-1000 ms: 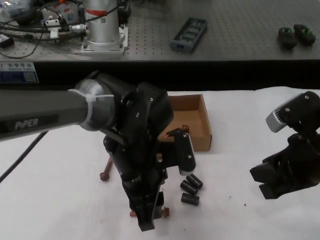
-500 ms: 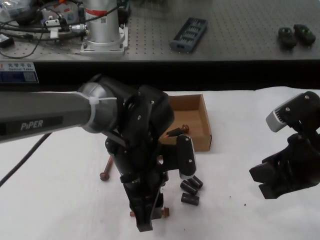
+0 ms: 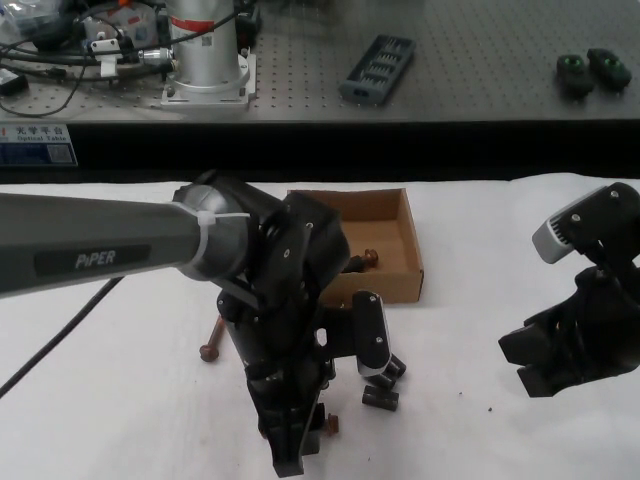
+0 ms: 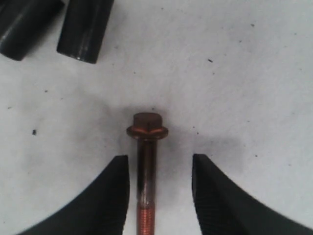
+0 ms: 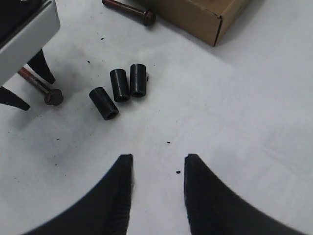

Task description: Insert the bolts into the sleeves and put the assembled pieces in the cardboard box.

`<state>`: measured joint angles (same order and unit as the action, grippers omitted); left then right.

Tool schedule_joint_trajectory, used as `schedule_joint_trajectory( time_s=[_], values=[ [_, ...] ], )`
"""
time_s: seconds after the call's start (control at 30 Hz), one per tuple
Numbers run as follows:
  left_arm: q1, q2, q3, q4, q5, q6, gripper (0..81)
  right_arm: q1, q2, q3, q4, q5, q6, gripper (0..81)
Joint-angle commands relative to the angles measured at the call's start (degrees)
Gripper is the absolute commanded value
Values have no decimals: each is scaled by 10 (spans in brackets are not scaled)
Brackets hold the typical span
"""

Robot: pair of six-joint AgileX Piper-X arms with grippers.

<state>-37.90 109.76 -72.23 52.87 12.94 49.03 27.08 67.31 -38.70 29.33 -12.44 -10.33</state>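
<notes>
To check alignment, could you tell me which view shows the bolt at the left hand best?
Left wrist view: the bolt lies close-up, between the fingers. Right wrist view shows its head end; high view just a bit.

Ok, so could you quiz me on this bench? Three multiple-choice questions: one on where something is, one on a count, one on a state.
1. Where is the bolt by the left end effector?
A. In a box
B. On the white cloth, between the open fingers
C. Inside a sleeve

2. How many black sleeves lie on the cloth?
A. One
B. Three
C. Five

3. The right end effector is:
A. Open, holding nothing
B. Shut on a bolt
C. Shut on a sleeve

Answers: B, the left wrist view shows the bolt flat on the cloth with a finger on each side. B, the right wrist view shows three. A, there is bare cloth between its fingers.
</notes>
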Motion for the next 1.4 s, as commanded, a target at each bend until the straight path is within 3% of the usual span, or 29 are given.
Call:
schedule_joint_trajectory(
  time_s=[0.0,0.37,0.7,0.9,1.17,1.37],
  values=[
    [-2,0,-2,0,4,1,315,-4,-8,-2,-5,-6,1,265],
    [-2,29,-2,0,-27,-14,313,-4,-8,-2,-5,-6,1,265],
    [-2,29,-2,-5,-72,-28,56,-4,-8,-2,-5,-6,1,265],
    [-2,29,-2,-5,-83,-45,2,-4,-8,-2,-5,-6,1,265],
    [23,15,-2,-32,45,-168,2,-1,-8,-2,2,-5,4,265],
    [55,-52,11,-119,124,-271,2,30,9,-2,3,-5,0,265]
  ],
)
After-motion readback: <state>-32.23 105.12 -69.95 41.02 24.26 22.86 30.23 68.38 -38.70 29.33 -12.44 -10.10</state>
